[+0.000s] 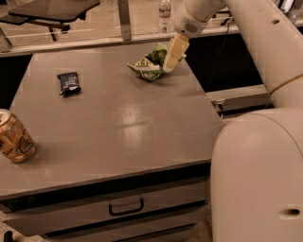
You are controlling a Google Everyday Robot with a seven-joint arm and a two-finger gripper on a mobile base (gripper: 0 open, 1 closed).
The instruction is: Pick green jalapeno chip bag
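Note:
The green jalapeno chip bag [147, 66] is a small crumpled green foil bag with white markings, lying near the far right edge of the grey table [118, 132]. My gripper [168, 65] reaches down from the cream arm at the top right and is above the bag's right end, still well over the table. It hides part of the bag's right end. I cannot tell whether it touches the bag.
A dark navy packet [69, 83] lies at the far left. A tan drink can [14, 138] stands at the left edge. A water bottle [164, 9] stands beyond the table. The robot's cream body [258, 175] fills the lower right. A drawer handle [126, 207] sits below the front edge.

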